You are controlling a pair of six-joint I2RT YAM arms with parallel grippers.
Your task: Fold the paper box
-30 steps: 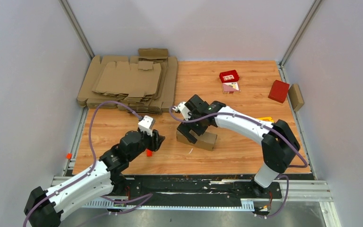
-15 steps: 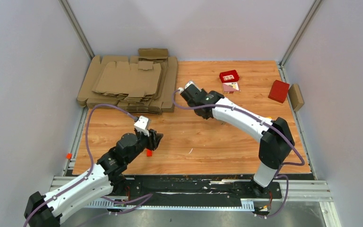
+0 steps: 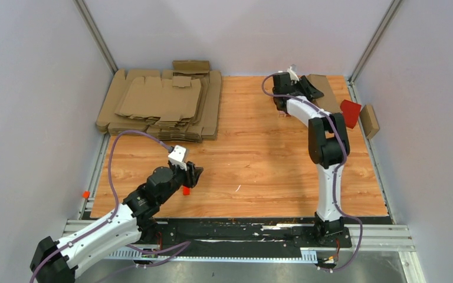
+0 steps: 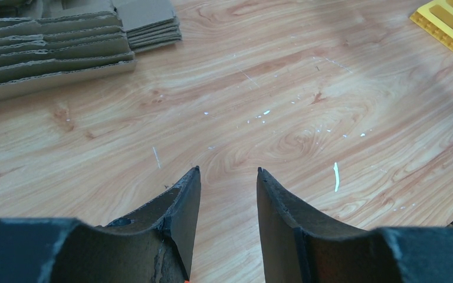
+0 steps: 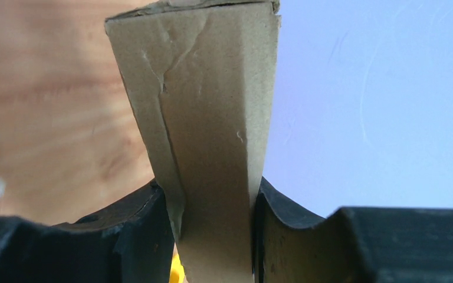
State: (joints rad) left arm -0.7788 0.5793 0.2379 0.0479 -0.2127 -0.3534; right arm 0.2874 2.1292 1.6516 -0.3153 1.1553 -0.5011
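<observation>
Paper box (image 5: 206, 118) gripped well right of the stack of cardboard blanks (image 3: 162, 103)
The right pincer (image 5: 210, 187) clamps its narrow body; the thin cardboard looks light and easily creased, so flat walls suit holding. The left pincer (image 4: 227, 172) hangs parted and empty, in front of that stack.

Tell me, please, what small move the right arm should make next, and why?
Probably lower the paper box onto the table: the right gripper has it clamped between its jaws at the far right corner, apparently off the wood.
</observation>
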